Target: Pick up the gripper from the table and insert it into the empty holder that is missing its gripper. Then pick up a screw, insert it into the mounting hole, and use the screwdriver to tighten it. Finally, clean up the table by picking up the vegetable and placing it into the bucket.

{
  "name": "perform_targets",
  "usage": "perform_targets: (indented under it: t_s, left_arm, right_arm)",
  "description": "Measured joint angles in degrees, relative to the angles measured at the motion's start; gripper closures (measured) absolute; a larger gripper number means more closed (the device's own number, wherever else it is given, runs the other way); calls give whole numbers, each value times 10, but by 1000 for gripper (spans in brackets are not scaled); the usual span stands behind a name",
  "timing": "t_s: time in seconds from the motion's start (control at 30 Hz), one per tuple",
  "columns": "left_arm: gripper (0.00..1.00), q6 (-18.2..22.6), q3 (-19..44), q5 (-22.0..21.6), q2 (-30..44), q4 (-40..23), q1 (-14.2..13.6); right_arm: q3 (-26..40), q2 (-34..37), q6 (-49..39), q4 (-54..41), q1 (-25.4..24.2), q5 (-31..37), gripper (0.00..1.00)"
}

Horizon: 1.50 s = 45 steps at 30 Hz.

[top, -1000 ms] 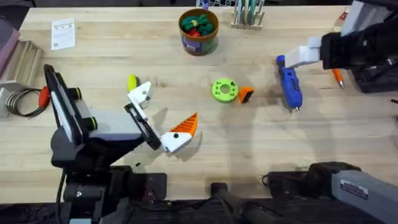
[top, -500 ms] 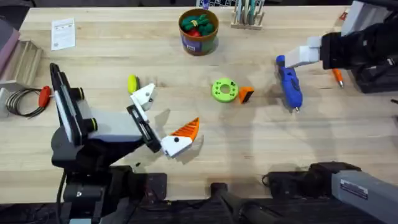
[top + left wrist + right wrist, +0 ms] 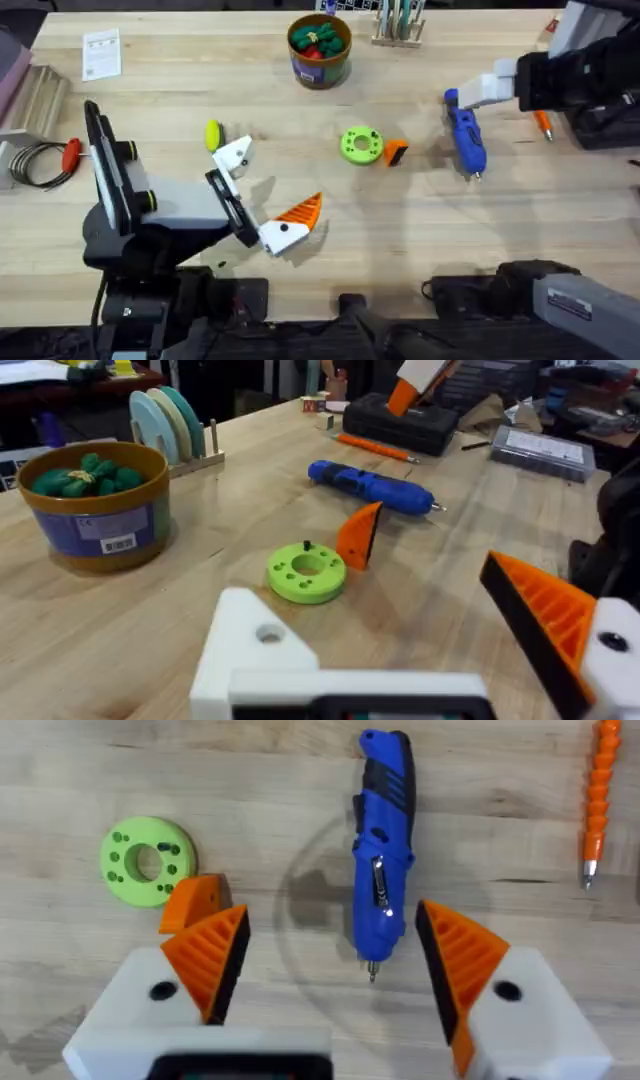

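Note:
The gripper, a small orange wedge (image 3: 396,152) (image 3: 360,533) (image 3: 195,900), lies beside a green disc (image 3: 360,144) at mid-table. My left gripper (image 3: 270,187) stands open near the table's front. One side is the holder, a bare white mount (image 3: 232,155) (image 3: 265,650) with a round hole; the other side carries an orange finger (image 3: 300,211) (image 3: 545,615). The yellow vegetable (image 3: 213,134) lies just left of the holder. My right gripper (image 3: 330,955) hangs open above the blue screwdriver (image 3: 465,135) (image 3: 383,850) (image 3: 375,487). The bucket (image 3: 319,50) (image 3: 97,505) stands at the back.
A red-handled screwdriver (image 3: 70,155) and a wire coil (image 3: 35,162) lie at the far left. A thin orange stick tool (image 3: 543,125) (image 3: 597,800) lies right of the blue screwdriver. A rack of discs (image 3: 400,22) stands at the back, and a paper card (image 3: 101,53) at back left.
My left gripper has shifted slightly toward the table's front. The right arm and the loose things have not moved.

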Motion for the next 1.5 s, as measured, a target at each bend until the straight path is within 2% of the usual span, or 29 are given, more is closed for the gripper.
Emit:
perform_targets:
  t_s: [0.27,1.5]
  left_arm:
    - [15,0,0,1,0,0,-19]
    - [14,0,0,2,0,0,-19]
  right_arm:
    - [0,0,0,0,0,0,15]
    - [0,0,0,0,0,0,15]
